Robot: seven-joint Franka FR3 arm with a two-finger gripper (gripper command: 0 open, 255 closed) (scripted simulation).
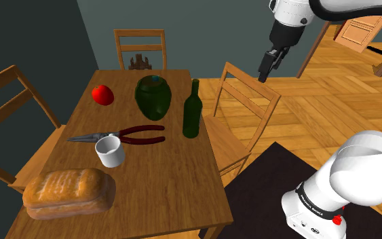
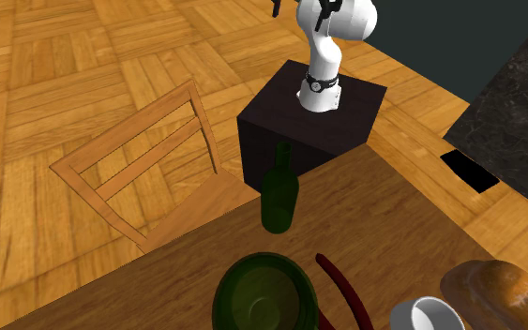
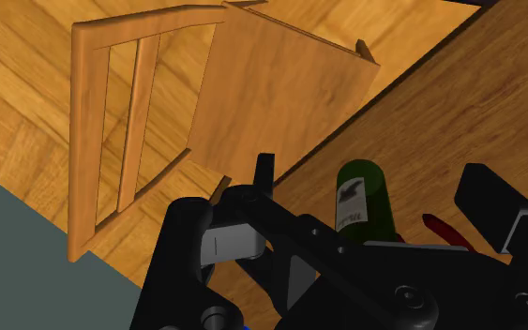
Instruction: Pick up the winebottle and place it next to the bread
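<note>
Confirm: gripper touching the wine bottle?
Apart. The shoulder view shows the gripper raised above the chair, a plain gap from the wine bottle standing on the table.

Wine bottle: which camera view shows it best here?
The shoulder view: the green wine bottle stands whole and upright on the table, seen side-on beside the round green vase. The second exterior view looks steeply down on it, foreshortening it. The wrist view shows its lower part and label.
</note>
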